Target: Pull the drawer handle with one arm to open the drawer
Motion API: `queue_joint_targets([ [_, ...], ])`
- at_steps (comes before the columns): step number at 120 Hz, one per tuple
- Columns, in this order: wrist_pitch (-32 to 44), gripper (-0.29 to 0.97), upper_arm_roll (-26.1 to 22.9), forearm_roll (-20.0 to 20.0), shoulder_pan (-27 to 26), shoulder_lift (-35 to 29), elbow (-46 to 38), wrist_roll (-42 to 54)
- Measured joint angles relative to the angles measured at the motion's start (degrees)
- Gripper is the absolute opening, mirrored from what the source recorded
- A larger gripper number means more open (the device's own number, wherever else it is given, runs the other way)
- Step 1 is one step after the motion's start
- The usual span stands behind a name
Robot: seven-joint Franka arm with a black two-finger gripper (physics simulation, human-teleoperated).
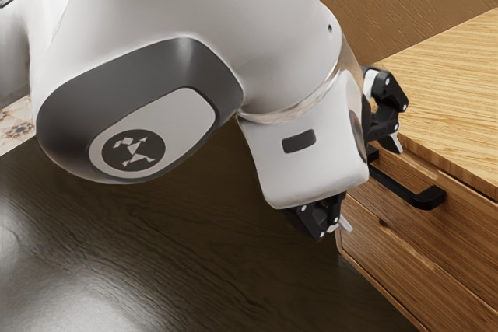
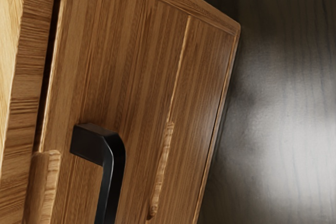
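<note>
The wooden cabinet (image 1: 447, 91) is found at the exterior view's right, standing on a dark wood-grain surface (image 1: 156, 270). Its upper drawer (image 1: 467, 227) carries a black bar handle (image 1: 416, 192) mounted across the front. A second drawer front (image 1: 405, 277) is seen below it.

The white arm (image 1: 194, 52) is observed reaching in from the exterior view's upper left. The gripper (image 1: 369, 186) is placed at the end of the handle nearer the cabinet's corner. It is noted as open: the black fingers (image 1: 387, 110) are spread wide, one above the line of the handle and one below it, and neither is seen pressing on the bar.

In the wrist view, the bent end of the handle (image 2: 107, 171) is recorded just under the hand, against the drawer (image 2: 126, 77). A dark gap is seen along the drawer's edge beside the cabinet's top. Whether the drawer stands out from the cabinet cannot be told.
</note>
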Motion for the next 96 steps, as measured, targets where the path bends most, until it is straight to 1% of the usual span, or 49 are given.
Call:
queue_joint_targets([
  [31,2.0,0.68,-0.1,0.7,0.0,3.2,0.2,1.8],
  [75,2.5,0.68,0.0,2.5,0.1,6.5,-0.2,3.3],
  [96,2.5,0.68,0.7,2.9,0.3,6.6,-1.3,3.7],
])
